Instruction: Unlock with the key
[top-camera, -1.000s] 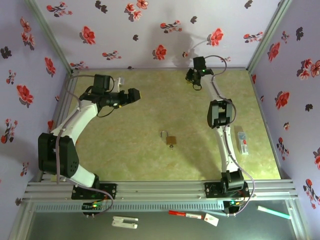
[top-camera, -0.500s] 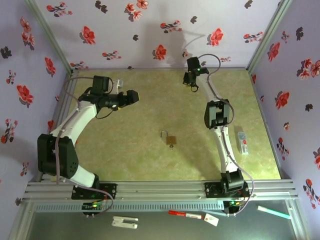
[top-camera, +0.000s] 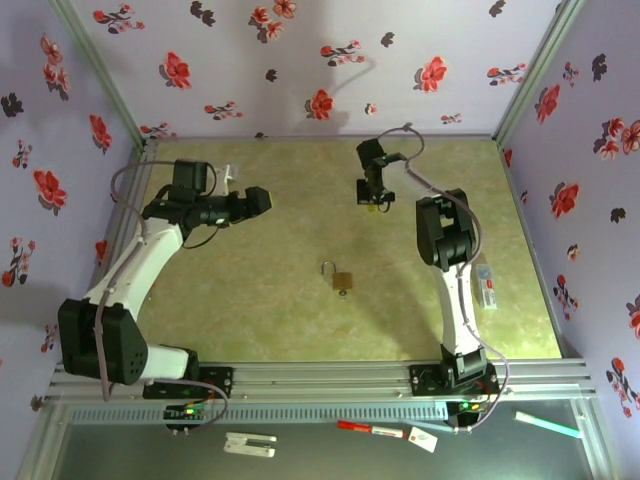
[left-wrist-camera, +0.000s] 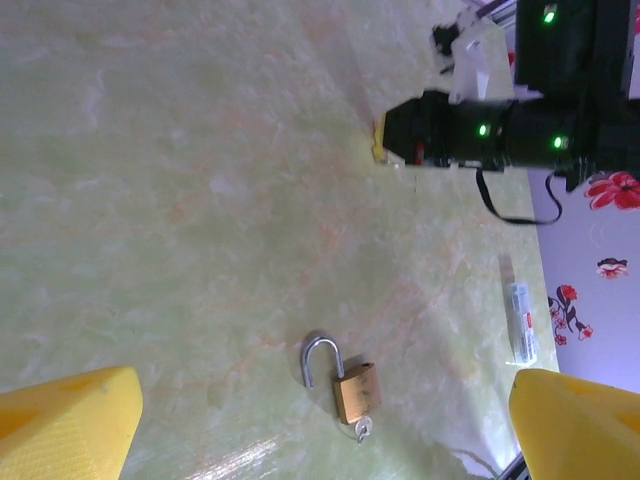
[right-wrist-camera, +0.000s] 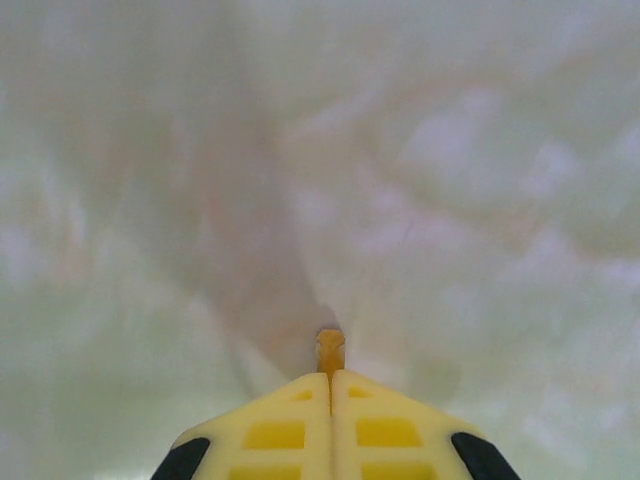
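Closure on the right side: right jaws, part open a moment ago, now pressed flat together, yellow fingers (right-wrist-camera: 262, 432) meeting along one seam above the pale green marbled surface (top-camera: 250, 300). Small tan nub poking out past the tips; cannot tell what. Swings the right arm (top-camera: 444, 232) in from the back edge toward the middle of the surface, nearer the small brass padlock with silver shackle (top-camera: 341, 279) yet well apart from it.

Left jaws spread wide, yellow fingers (left-wrist-camera: 66, 422) at both lower corners of the left wrist view. Left arm (top-camera: 150, 250) drawn back a little to the left.

Padlock lying mid-surface between the two arms, small silver key (left-wrist-camera: 363, 428) seated in its bottom end, shackle lifted with one leg seemingly free. Suggests unlocking already done, or nearly so. Neither set of jaws near the key, though the right set is coming closer to it.
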